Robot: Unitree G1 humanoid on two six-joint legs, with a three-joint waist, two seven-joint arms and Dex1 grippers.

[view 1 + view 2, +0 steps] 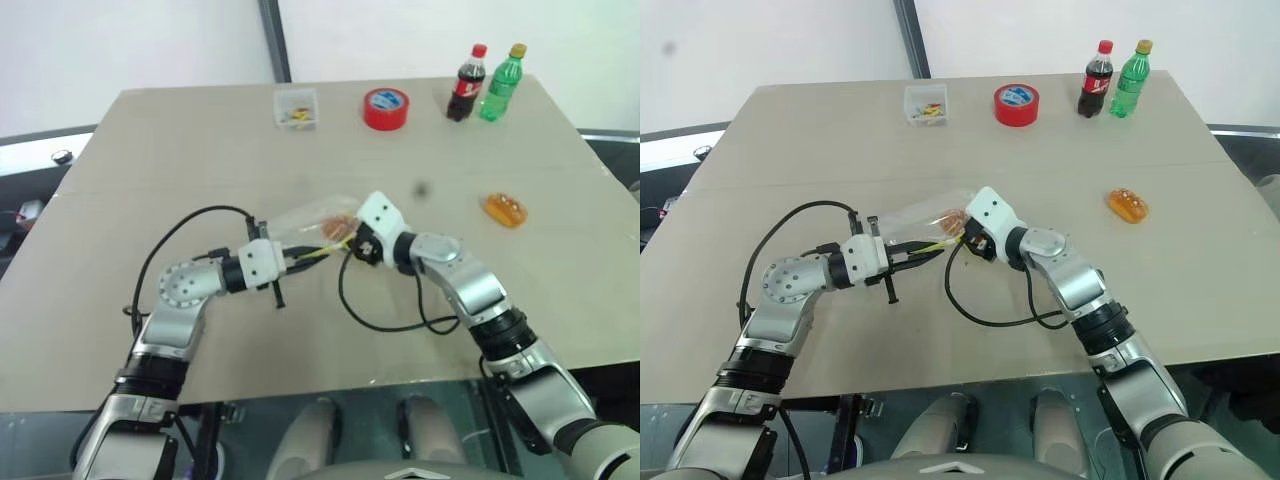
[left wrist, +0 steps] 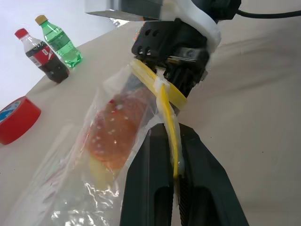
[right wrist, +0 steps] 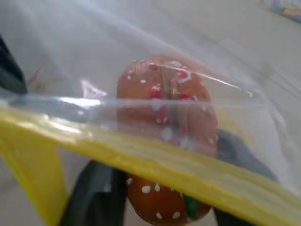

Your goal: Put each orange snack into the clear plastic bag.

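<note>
From the head views, the left hand (image 1: 290, 262) is clenched on the yellow seal strip of the crinkly clear plastic bag (image 1: 305, 222), holding it just above the tan desk (image 1: 200, 140). The right hand (image 1: 352, 243) is at the bag's mouth, pointing at the left hand. One glossy orange bun-like snack (image 1: 339, 229) sits at that mouth. The other orange snack (image 1: 505, 209) lies on the desk, off to the right, nearer the right arm.

In the left wrist view, the black fingers (image 2: 155, 179) pinch the strip.

In the right wrist view, I cannot tell if the right hand grips the snack (image 3: 164, 113). No writing can be read.
</note>
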